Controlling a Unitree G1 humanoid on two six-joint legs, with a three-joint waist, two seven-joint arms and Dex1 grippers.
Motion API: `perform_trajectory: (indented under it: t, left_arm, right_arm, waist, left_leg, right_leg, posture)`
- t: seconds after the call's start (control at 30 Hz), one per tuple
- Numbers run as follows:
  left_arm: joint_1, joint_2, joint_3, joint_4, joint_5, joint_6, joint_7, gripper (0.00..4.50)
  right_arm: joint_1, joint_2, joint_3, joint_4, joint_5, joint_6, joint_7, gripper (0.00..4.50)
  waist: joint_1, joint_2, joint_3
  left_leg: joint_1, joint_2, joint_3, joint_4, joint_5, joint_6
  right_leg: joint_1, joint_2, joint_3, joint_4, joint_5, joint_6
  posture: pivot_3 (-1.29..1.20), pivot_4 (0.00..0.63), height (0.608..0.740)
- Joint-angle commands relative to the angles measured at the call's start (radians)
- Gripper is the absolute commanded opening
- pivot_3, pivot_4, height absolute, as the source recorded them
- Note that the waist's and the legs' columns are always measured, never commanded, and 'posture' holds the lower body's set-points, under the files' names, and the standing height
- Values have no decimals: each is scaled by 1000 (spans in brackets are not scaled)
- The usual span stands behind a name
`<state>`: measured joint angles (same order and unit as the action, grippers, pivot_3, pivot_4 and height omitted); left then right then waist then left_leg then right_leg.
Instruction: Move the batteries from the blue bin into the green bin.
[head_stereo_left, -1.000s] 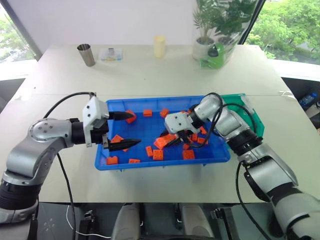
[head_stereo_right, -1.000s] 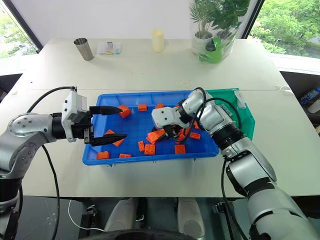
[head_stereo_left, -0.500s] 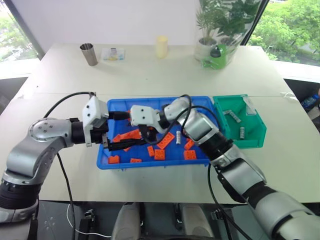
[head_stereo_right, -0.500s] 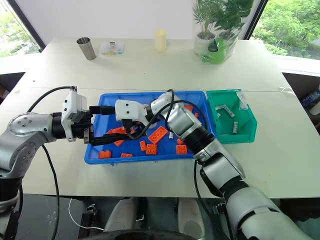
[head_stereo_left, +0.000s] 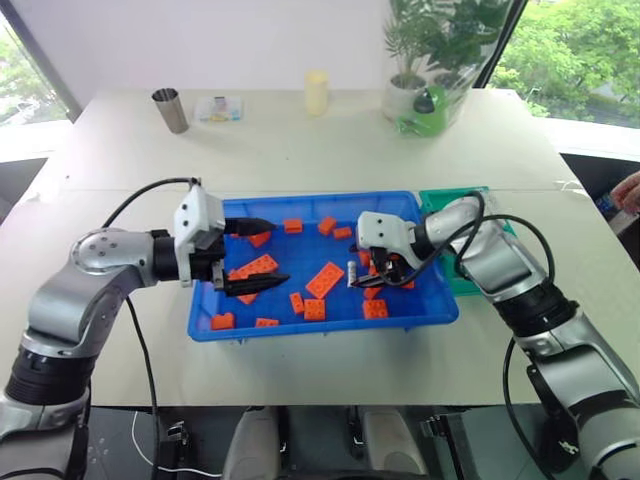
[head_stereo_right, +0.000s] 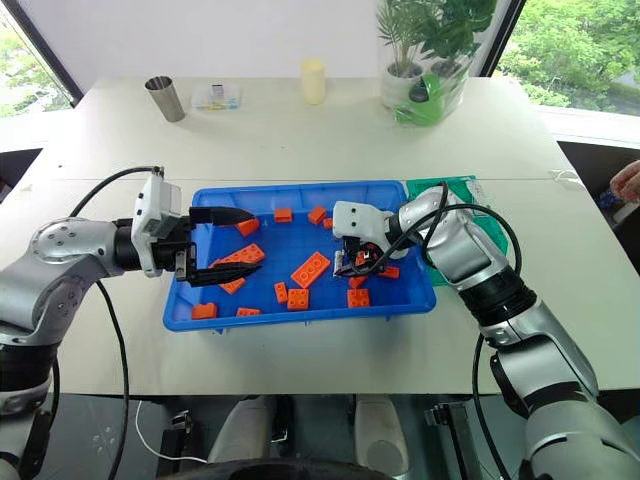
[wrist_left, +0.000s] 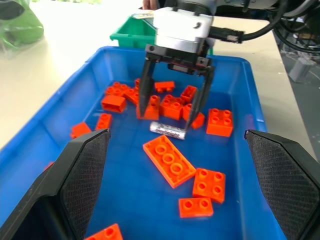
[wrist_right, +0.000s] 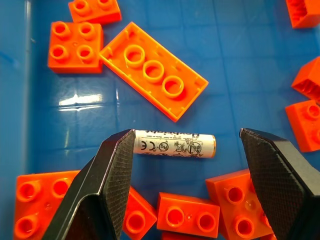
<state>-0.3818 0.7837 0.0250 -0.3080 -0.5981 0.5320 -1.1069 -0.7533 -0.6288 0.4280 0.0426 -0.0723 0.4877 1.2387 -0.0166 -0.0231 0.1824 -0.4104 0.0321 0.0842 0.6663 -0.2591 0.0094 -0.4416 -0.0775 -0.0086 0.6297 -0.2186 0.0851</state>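
A single silvery-white battery (wrist_right: 175, 145) lies flat on the floor of the blue bin (head_stereo_left: 320, 330), among several orange bricks. My right gripper (wrist_left: 166, 118) points down over it in the right half of the bin. It is open, with one finger near each end of the battery and nothing gripped. At the bin's left end my left gripper (head_stereo_left: 280, 252) is open and empty, pointing across the tray. The green bin (wrist_left: 131, 34) stands against the blue bin's right side. My right arm covers most of it, so its inside is hidden.
Orange bricks (head_stereo_left: 325, 279) are scattered over the tray floor. At the table's far edge stand a metal cup (head_stereo_left: 171, 108), a small clear box (head_stereo_left: 220, 108), a cream cylinder (head_stereo_left: 317, 92) and a potted plant with a lime-green object (head_stereo_left: 428, 108). A person's hand (head_stereo_left: 628, 190) is at the right edge.
My right gripper swung left across the tray toward the left gripper, then came back to the right half, and its jaws opened wider. The left gripper kept its place.
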Motion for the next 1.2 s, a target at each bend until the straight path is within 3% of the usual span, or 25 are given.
perform_trajectory:
  t: [0.03,0.5,0.73,0.87,1.0,1.2]
  left_arm:
    - [-18,4,14,-6,3,-17,-3,4500]
    - [-15,11,23,-5,4,-17,-1,4500]
    - [-21,8,22,-1,4,-19,0,4500]
    - [-21,7,20,1,5,-22,-2,4500]
    - [-22,5,17,7,7,-27,-5,4500]
    - [-20,5,15,17,9,-36,-9,4500]
  right_arm:
    - [5,-3,-8,7,-8,-18,-21,3412]
    - [28,-18,24,50,-31,-54,5,3412]
    - [26,-15,18,6,-25,-39,5,129]
    - [9,-17,-17,-78,15,28,17,44]
    - [-55,-14,-122,-189,121,214,11,44]
    - [-128,-161,-334,-167,214,408,-34,44]
  waist:
    - [1,0,0]
    - [3,0,0]
    - [3,0,0]
    - [3,0,0]
    - [3,0,0]
    - [12,-1,0]
  left_leg:
    - [0,0,0,0,0,0]
    - [0,0,-1,1,0,0]
    - [0,0,-1,1,0,0]
    - [0,0,-1,0,0,0]
    - [0,0,-3,0,0,0]
    - [0,0,-4,0,0,0]
  right_leg:
    - [0,0,0,0,0,-1]
    - [1,0,0,0,0,0]
    - [1,0,0,0,0,0]
    - [1,0,0,0,0,0]
    - [1,0,0,0,0,0]
    - [1,-2,-1,0,-1,-1]
  posture:
    - [0,150,736]
    - [0,150,736]
    - [0,150,736]
    - [0,150,736]
    - [0,150,736]
    - [0,150,736]
